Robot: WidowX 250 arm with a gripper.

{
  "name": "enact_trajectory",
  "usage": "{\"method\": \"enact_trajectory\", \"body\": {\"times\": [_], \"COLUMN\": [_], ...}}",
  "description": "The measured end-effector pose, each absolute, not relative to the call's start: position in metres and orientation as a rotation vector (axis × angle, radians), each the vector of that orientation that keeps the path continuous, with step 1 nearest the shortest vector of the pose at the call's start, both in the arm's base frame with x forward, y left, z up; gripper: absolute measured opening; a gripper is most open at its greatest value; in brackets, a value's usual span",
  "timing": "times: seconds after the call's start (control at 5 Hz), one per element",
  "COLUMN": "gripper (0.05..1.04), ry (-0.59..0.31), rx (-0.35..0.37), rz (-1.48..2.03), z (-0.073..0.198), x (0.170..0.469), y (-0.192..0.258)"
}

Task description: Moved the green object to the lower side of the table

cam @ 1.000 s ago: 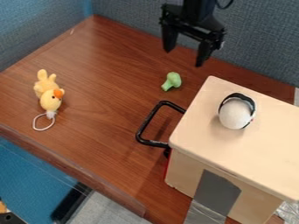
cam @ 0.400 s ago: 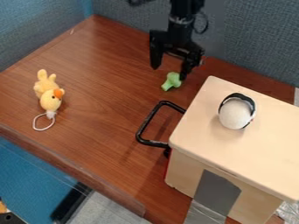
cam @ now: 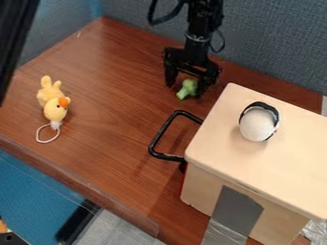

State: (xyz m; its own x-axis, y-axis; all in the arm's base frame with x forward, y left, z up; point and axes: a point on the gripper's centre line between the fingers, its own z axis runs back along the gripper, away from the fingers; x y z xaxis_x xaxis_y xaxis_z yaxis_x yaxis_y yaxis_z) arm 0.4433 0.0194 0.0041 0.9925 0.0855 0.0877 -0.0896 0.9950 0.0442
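The black gripper [cam: 185,90] hangs low over the back part of the brown table [cam: 115,119], its two fingers apart. Between them, as seen from the camera, is the small green object [cam: 187,89], shaped like a broccoli floret, lying on the wood. One finger stands to its left with a gap; the other is close by its right side, and whether it touches cannot be told.
A yellow plush toy [cam: 53,103] with a white loop lies at the left. To the right stands a light wooden box [cam: 256,158] with a black handle [cam: 160,136] towards the table's middle and a white ball [cam: 257,124] on top. A black arm part [cam: 14,38] crosses the upper left corner.
From the top edge, the gripper has moved left and down until its fingers flank the green object. A dark arm part has appeared at the upper left. The green object is where it was.
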Motion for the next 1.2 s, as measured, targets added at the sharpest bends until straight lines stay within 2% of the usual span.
{"method": "enact_trajectory", "body": {"times": [0.2,0.4,0.6,0.8,1.0,1.2], "gripper": [0.955,0.676,0.599,0.599,0.599,0.599], "ry": [-0.089,-0.085,-0.122,-0.159,-0.157,-0.155], "rx": [0.048,0.053,0.057,0.052,0.057,0.033], "rz": [0.085,0.089,0.092,0.11,0.119,0.138], "z": [0.001,-0.003,0.022,0.045,0.06,0.056], "x": [0.448,0.443,0.43,0.397,0.349,0.296], "y": [0.019,0.019,0.02,0.019,0.019,0.018]}}
